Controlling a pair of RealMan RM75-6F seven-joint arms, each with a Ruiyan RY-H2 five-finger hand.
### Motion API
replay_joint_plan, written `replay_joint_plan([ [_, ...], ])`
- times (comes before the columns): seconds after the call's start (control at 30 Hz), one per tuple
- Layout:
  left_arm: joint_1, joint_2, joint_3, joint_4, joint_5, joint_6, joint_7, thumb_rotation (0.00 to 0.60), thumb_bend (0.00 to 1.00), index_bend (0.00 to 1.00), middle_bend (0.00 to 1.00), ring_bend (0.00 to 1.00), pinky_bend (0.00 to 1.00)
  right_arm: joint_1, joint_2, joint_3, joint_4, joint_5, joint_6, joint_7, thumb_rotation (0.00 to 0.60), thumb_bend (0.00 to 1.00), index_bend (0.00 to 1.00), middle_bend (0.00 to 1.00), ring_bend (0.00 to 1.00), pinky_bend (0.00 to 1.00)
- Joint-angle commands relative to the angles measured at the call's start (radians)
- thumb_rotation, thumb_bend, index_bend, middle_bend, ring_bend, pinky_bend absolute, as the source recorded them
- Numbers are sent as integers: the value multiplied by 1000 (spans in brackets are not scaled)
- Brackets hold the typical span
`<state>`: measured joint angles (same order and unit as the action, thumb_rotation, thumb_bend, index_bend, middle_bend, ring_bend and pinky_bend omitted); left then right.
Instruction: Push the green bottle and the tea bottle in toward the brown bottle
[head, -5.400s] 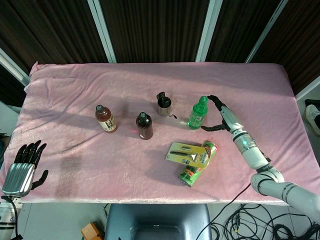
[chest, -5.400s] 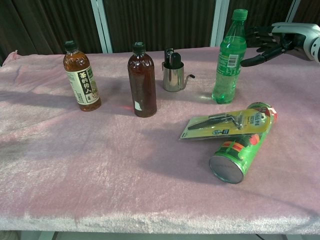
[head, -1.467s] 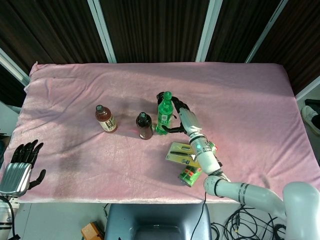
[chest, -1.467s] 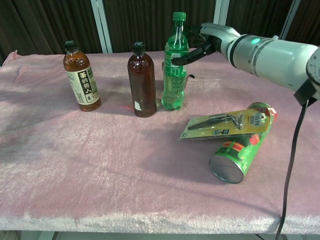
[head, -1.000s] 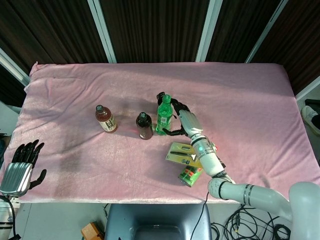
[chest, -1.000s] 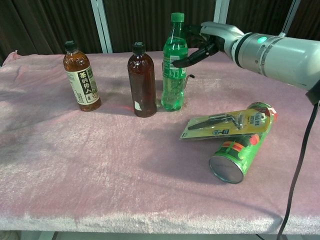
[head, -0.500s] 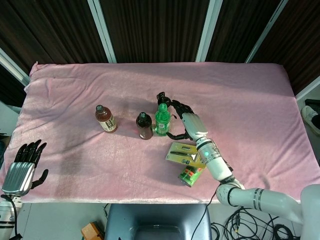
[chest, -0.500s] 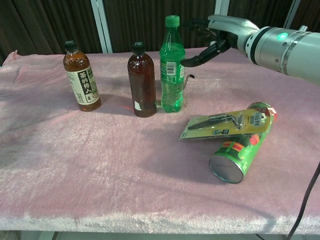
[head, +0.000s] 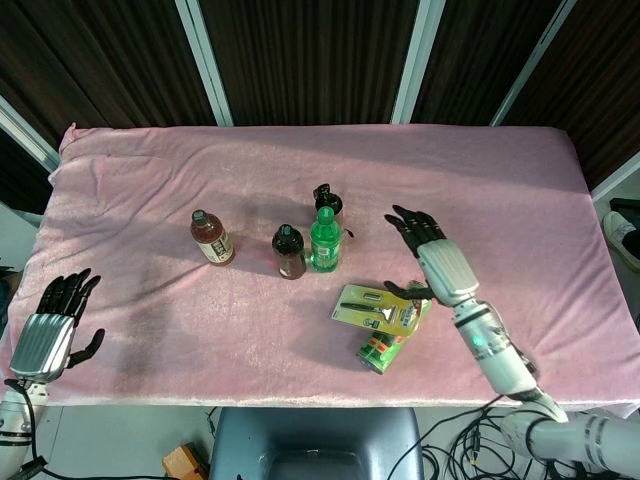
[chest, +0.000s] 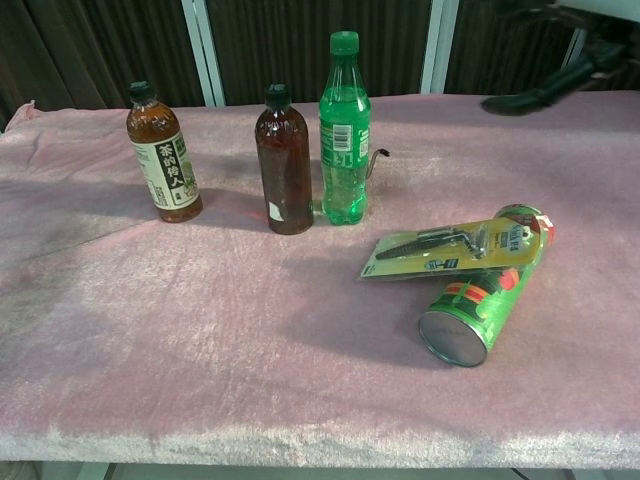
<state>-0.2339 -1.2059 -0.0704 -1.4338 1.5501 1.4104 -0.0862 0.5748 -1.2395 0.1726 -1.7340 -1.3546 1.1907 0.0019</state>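
Right hand (head: 437, 258) withdrew from green bottle (chest: 344, 128) (chest view crops it).

Green bottle (chest: 344, 130), pink cloth (chest: 200, 330)

wall (head: 300, 50): dark panels, white strips | table (head: 150, 180): pink cloth | floor: cables (head: 450, 455)

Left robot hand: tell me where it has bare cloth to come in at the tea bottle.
Bare cloth runs from the left robot hand at the near-left edge up to the tea bottle; its left and near sides are free. Crowded: brown bottle and green bottle stand close together, with the can and tool pack further right.
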Motion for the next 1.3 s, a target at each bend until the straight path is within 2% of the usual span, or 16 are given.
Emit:
replay_joint_plan([
  [0.03,-92,-30,-49,67,23,-55,-139,600,374,0,0,0,63,-210,123,-171,32,-219,241,20,600,349,0,0,0,4],
  [0.13,-160,-55,-91,103,14,-99,-267,600,373,0,0,0,64,-307,115,-233,149,-277,346,19,600,349,0,0,0,0],
  [0.2,-206,-64,-110,101,3,-148,-421,600,367,0,0,0,63,-357,101,-256,216,-290,394,43,600,349,0,0,0,0],
  [0.3,-267,-78,-134,101,-17,-220,-638,600,360,0,0,0,64,-403,71,-257,304,-289,444,79,600,349,0,0,0,0],
  [0.43,-348,-132,-155,156,-62,-336,-777,600,360,0,0,0,66,-428,26,-230,384,-279,478,77,600,349,0,0,0,0],
  [0.5,-386,-164,-163,190,-88,-396,-818,600,359,0,0,0,68,-433,15,-223,401,-278,478,86,600,349,0,0,0,0],
  [0.73,-468,-270,-196,326,-169,-507,-868,600,334,0,0,0,75,-445,27,-222,410,-295,472,103,600,349,0,0,0,0],
  [0.9,-507,-327,-204,428,-194,-553,-891,600,317,0,0,0,75,-449,42,-226,403,-317,467,129,600,348,0,0,0,0],
  [1.1,-525,-351,-200,468,-195,-581,-914,600,313,0,4,0,81,-451,48,-224,398,-321,464,141,600,348,0,0,0,0],
  [1.23,-550,-388,-186,525,-190,-621,-948,600,312,33,78,15,133,-454,57,-225,392,-330,459,159,600,349,0,0,0,0],
  [1.3,-563,-421,-200,572,-214,-636,-950,600,312,159,185,84,200,-456,65,-227,389,-337,458,167,600,349,0,0,0,0],
])
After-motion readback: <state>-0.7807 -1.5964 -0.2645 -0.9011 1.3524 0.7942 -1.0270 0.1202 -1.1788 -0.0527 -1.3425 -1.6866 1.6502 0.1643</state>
